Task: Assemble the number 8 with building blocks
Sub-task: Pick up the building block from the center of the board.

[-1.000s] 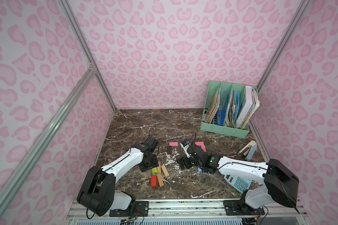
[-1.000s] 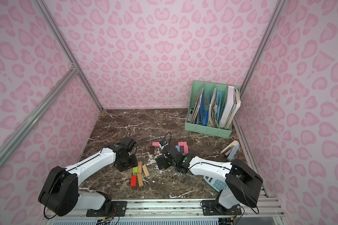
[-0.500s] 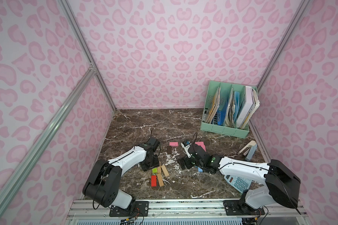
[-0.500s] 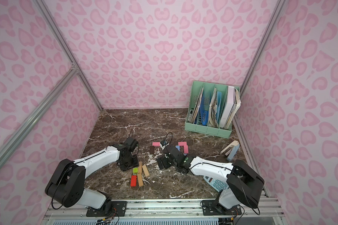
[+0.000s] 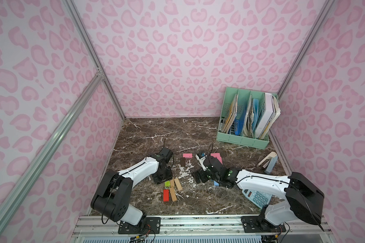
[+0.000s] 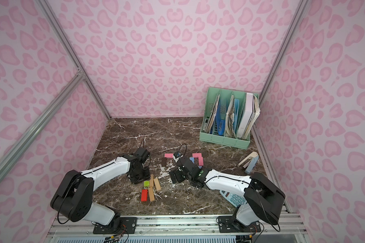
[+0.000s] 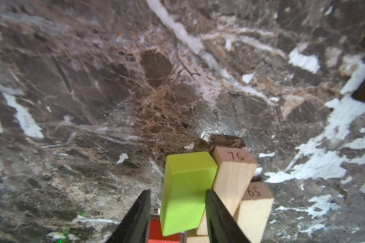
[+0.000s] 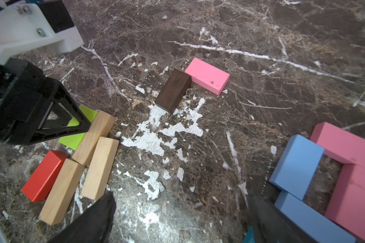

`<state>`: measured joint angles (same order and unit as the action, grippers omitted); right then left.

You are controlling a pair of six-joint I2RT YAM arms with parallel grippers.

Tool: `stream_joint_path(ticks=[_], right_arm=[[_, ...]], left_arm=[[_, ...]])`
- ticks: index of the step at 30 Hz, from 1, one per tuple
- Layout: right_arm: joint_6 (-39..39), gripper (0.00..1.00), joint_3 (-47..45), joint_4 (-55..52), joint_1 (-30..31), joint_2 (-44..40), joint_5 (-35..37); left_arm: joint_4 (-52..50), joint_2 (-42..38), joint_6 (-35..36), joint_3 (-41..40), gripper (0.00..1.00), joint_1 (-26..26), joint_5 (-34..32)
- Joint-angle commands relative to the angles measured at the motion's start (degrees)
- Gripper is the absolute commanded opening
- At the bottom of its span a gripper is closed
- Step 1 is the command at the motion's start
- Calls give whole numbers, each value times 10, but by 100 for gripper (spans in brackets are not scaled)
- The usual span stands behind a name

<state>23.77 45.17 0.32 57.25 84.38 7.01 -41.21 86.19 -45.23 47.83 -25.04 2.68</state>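
Blocks come first for me, so I start with the small bright green wooden block (image 7: 185,193). It lies flat on the dark brown marble table (image 5: 156,130), at one end of a little pile near my left arm. It touches a plain tan wooden block (image 7: 232,181). More tan ones and a red wooden block (image 8: 43,175) lie just beside it.

Here is what changed. Over the last second the left gripper (image 7: 177,190) has stayed above this pile and its jaws have come closer together. Now they stand one on each side of the green block. One black finger (image 7: 216,210) touches the block's edge, next to the tan one. On the other side I see a thin gap, so it is not pinching yet. The pile looks the same as before. I think a pick-up of the green block is just starting.

Farther out, a dark brown wooden block (image 8: 173,91) touches a pink wooden block (image 8: 207,75) at one corner. Past them, near my right arm, two light blue blocks (image 8: 296,166) and two pink blocks (image 8: 346,145) make a square ring. I guess that is one loop of the 8, so a lot is left to do.

The right gripper (image 8: 181,197) is spread wide. It holds nothing and hangs over bare table between the pile and the ring.
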Motion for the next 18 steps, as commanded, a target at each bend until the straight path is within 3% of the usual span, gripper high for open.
stream_joint_path(ticks=[1,7,18], right_arm=[[2,100,-3,10,0,-2,0],[2,100,-3,13,0,2,-2],[6,100,-10,12,0,-3,-1]], left_arm=[[-1,-11,-2,-2,47,-2,-5],[-11,-25,-2,1,47,-4,-15],[2,20,0,-4,41,-5,-2]])
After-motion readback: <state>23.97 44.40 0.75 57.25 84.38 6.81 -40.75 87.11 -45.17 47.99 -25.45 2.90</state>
